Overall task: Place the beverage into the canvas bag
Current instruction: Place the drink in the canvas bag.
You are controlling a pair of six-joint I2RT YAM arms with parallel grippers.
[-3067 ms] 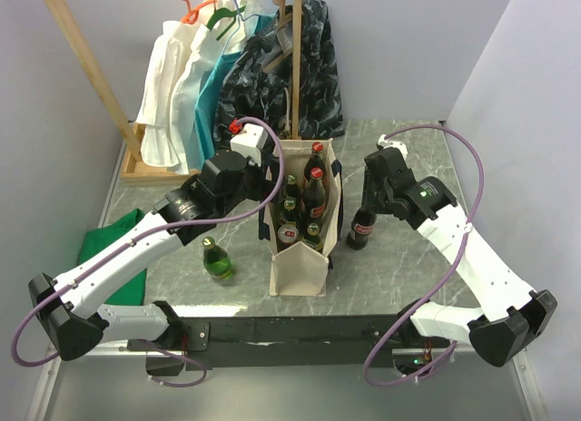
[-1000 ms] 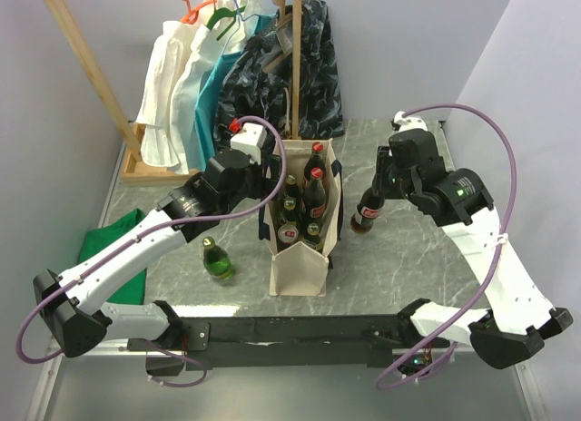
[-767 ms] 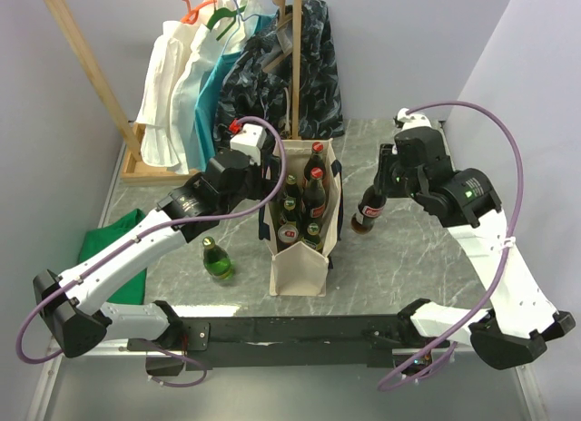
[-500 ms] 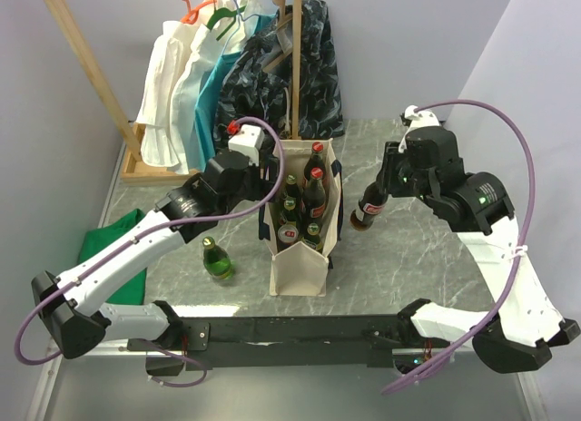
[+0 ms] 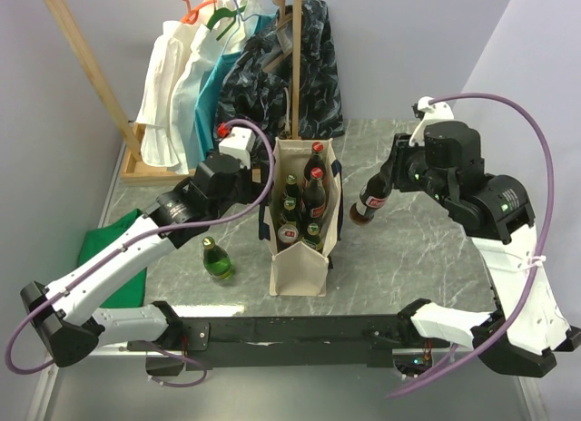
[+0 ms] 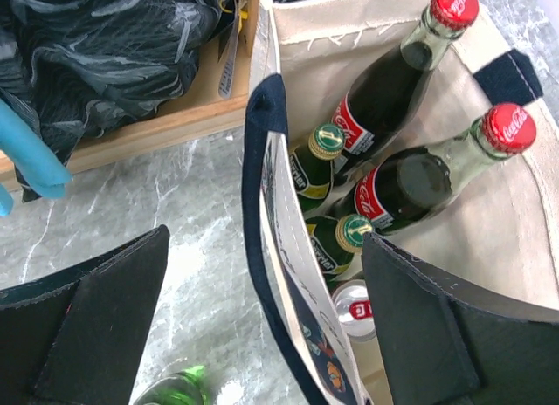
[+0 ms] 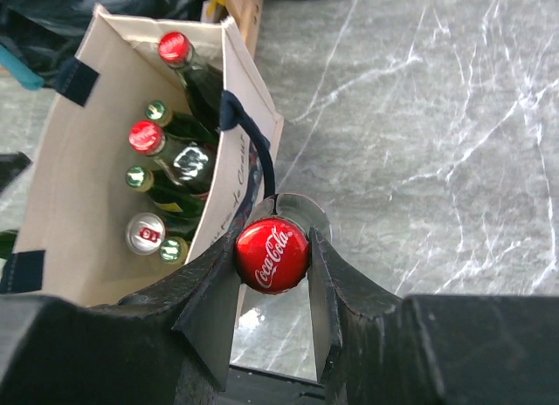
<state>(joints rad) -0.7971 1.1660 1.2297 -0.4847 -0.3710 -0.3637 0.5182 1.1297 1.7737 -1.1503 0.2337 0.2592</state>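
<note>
One cola bottle (image 5: 370,200) aloft beside canvas bag (image 5: 300,262).
Right gripper (image 7: 272,257) pinches the neck, left gripper (image 6: 262,331) spread astride bag wall; centre over the opening, lower upright.

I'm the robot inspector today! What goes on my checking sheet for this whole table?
Surface: grey marble table, no spills seen.
Job's things: canvas bag upright, with bottles and a can inside; cola bottle tilted beside it, not yet in.
Clutter: green bottle standing left of the bag; green cloth at the left edge.
Claws: left claw open, straddling the bag's left wall; right claw shut on the cola bottle's neck.
Cables: purple cables loop over both arms, no snags seen.
Surroundings: wooden clothes rack with hanging clothes behind the table.
</note>
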